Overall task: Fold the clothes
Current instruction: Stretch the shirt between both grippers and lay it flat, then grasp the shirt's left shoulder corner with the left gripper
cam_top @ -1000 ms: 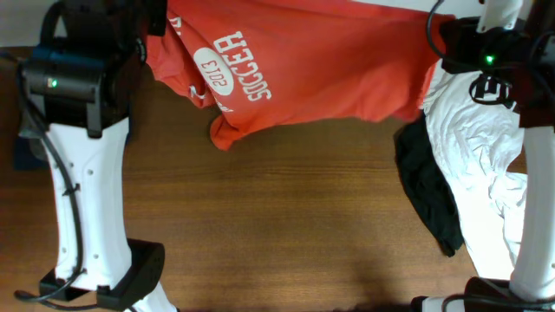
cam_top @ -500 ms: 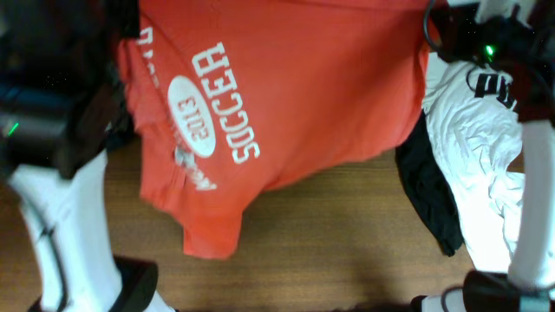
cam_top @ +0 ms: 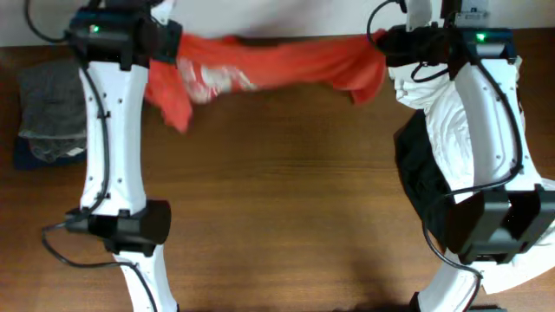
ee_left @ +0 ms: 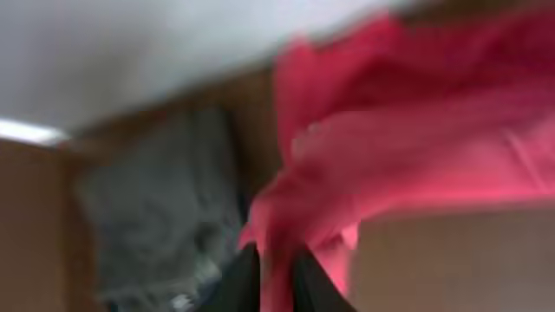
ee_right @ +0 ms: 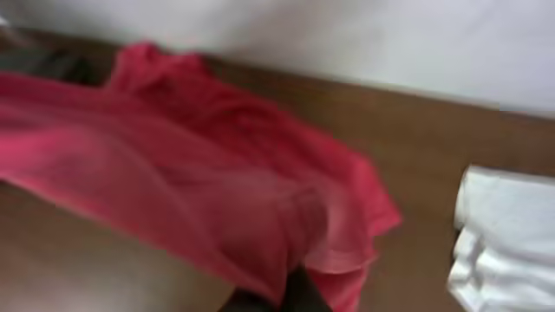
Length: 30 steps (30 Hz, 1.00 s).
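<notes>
Brown wooden bench (cam_top: 277,199); white wall (cam_top: 286,17) along 12 o'clock. Red-orange T-shirt (cam_top: 277,62) stretched from 11 to 1 o'clock between both arms. Left pincer (ee_left: 277,264) clamped on one end. Right pincer (ee_right: 279,295), view blurred, appears clamped on the other. White T-shirt (cam_top: 451,121) and black garment (cam_top: 416,178) at 3 o'clock; grey garment (cam_top: 48,100) at 9.

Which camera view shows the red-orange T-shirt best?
The overhead view: it shows the whole red-orange T-shirt stretched between the left gripper and right gripper, white print visible. The left wrist view shows only a blurred, bunched end; the right wrist view shows the other end, also blurred.
</notes>
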Each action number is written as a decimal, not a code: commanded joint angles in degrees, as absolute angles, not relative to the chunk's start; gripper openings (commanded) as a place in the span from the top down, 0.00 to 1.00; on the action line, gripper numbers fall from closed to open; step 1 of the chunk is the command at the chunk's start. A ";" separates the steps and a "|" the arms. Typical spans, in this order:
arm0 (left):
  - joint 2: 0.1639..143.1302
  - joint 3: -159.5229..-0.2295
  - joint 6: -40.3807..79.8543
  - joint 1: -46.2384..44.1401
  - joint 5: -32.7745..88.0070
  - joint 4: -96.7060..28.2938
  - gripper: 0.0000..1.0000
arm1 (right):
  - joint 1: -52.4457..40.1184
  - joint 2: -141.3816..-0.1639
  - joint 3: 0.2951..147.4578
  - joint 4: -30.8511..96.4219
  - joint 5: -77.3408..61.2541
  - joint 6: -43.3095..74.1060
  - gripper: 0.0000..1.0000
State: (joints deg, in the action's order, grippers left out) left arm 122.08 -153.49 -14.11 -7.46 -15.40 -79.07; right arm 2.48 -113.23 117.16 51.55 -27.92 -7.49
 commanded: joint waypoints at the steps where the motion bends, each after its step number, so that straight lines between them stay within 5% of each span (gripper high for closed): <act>1: 124.84 -153.77 -12.03 -7.18 -6.70 -91.42 0.82 | 3.33 -112.55 117.91 59.86 -27.86 -7.31 0.96; 6: 126.04 -152.29 -10.74 -7.25 -2.20 -96.71 0.81 | 4.16 -112.55 117.91 74.17 -26.30 -11.81 0.96; 7: 126.04 -151.92 -10.74 -7.35 -2.09 -96.71 0.81 | 4.23 -112.55 117.91 76.42 -23.64 -11.79 0.89; 8: 126.04 -151.11 -10.74 -7.51 -2.09 -96.71 0.81 | 4.21 -112.55 117.93 77.89 -21.10 -11.79 0.60; 9: 126.04 -150.45 -10.74 -7.70 -2.09 -96.71 0.81 | 4.21 -112.55 117.93 78.32 -20.69 -11.79 0.42; 11: 126.04 -147.39 -10.79 -7.88 -2.09 -96.71 0.81 | 4.21 -112.55 117.93 78.46 -20.43 -11.79 0.29; 21: 126.04 -108.42 -10.76 -7.81 7.29 -70.96 0.78 | 4.14 -112.55 117.93 76.27 -20.53 -11.81 0.22; 30: 126.30 -105.97 -10.74 -6.22 0.16 -61.01 0.55 | 4.14 -113.45 117.91 76.09 -20.51 -11.81 0.17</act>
